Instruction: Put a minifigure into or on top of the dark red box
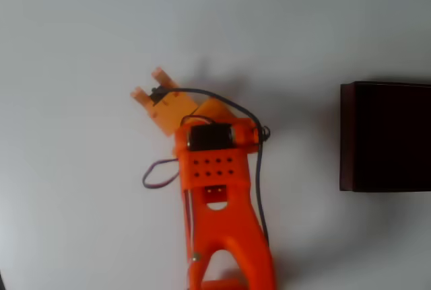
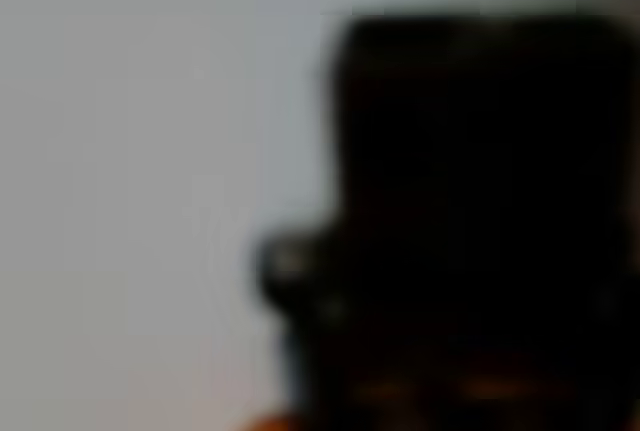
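From above we see the orange wrist-camera mount with two prongs above the white table (image 1: 81, 27), a dark speck between them we cannot identify, the dark red box (image 1: 384, 135) well apart at right

Dark red box (image 1: 387, 135) cut off by overhead view's right edge. Wrist view badly blurred: large dark shape (image 2: 470, 221), identity unclear.

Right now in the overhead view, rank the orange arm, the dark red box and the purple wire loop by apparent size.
1. orange arm, though it sits nearer the camera
2. dark red box, cut off by the picture's edge
3. purple wire loop
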Controlling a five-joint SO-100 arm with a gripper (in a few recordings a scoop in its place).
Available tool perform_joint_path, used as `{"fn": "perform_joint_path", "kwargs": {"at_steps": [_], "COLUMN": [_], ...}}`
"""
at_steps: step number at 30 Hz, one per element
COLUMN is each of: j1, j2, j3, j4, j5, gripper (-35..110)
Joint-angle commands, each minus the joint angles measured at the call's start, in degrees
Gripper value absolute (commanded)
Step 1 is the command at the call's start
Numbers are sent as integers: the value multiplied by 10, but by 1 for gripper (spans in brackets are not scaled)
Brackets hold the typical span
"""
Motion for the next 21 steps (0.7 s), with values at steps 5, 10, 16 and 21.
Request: {"fn": "perform_joint_path", "kwargs": {"at_steps": [5, 10, 16, 21], "j1": [-5, -6, 9, 82], "j2": [-4, -7, 14, 166], "j3": [-24, -28, -90, -107], "j4": [4, 7, 102, 202], "j5": [-4, -9, -47, -81], "gripper": [6, 4, 0, 0]}}
